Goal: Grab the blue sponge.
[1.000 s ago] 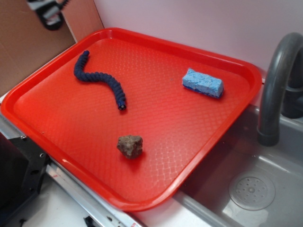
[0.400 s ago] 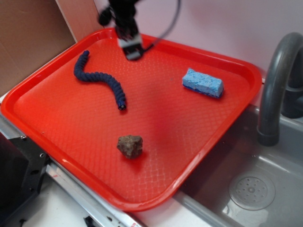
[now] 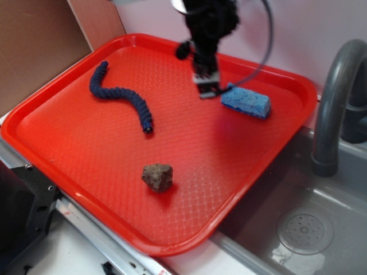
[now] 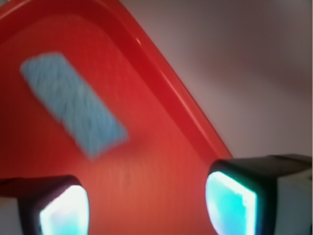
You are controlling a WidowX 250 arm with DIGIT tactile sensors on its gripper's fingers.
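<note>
The blue sponge (image 3: 246,101), a light-blue porous block, lies flat near the far right corner of the red tray (image 3: 80,154). My gripper (image 3: 207,86) hangs just left of the sponge's left end, a little above the tray. In the wrist view the sponge (image 4: 73,104) shows blurred at the upper left, ahead of my gripper (image 4: 146,205). Its jaws stand wide apart, with only bare red tray between the fingertips (image 4: 230,200).
A dark navy segmented snake (image 3: 121,95) curves across the tray's left part. A brown rock (image 3: 157,176) sits near the tray's front. A grey faucet (image 3: 332,103) and sink basin (image 3: 304,229) lie right of the tray. A pale wall stands behind.
The gripper has swung from the far left corner of the tray rightward and down to the sponge's left end. The sponge, snake and rock have not moved.
</note>
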